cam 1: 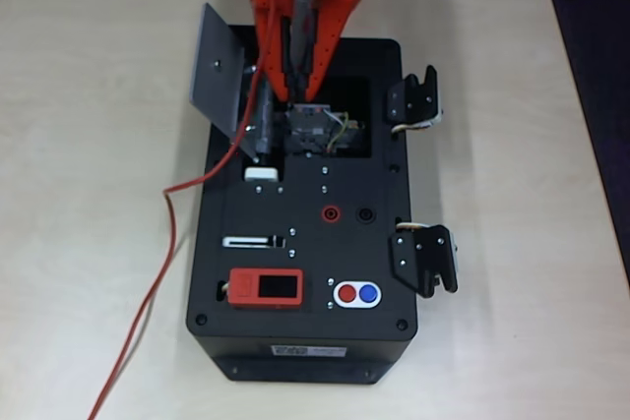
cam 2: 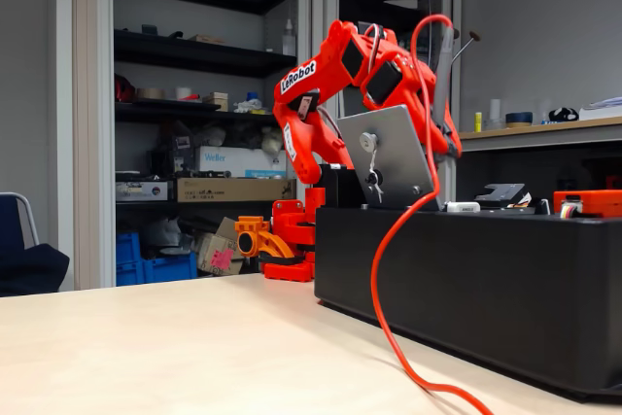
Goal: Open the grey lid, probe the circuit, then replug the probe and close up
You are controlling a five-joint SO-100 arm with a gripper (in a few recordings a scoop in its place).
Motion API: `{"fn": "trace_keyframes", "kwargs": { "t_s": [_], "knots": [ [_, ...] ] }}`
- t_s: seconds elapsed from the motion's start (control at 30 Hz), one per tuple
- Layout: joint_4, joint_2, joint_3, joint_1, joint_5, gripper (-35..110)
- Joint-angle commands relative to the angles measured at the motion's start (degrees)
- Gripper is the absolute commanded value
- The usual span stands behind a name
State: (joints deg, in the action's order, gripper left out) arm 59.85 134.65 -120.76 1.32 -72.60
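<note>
Overhead, the black box [cam 1: 305, 272] sits near the middle of the tabletop [cam 1: 89, 95], its far end toward the arm's edge. Its grey lid [cam 1: 219, 68] stands swung up and open at the box's far left corner, tilted outward; in the fixed view the lid [cam 2: 387, 155] shows its knob side. The orange gripper [cam 1: 295, 71] reaches down over the open recess at the far end of the box, fingers clamped around the grey probe [cam 1: 298, 31], which points down at the circuit [cam 1: 317, 130] inside the recess. Whether the tip touches the board cannot be told. The probe's red cable [cam 1: 162, 263] runs past the lid and off the box's left side toward the near edge of the tabletop.
</note>
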Motion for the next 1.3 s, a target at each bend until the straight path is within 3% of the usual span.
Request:
{"fn": "trace_keyframes", "kwargs": {
  "t_s": [0.0, 1.27],
  "knots": [
    [1.32, -1.58, 6.42, -0.35, -0.7, 0],
    [-15.47, -27.77, 25.31, -9.23, -14.59, 0]
  ]
}}
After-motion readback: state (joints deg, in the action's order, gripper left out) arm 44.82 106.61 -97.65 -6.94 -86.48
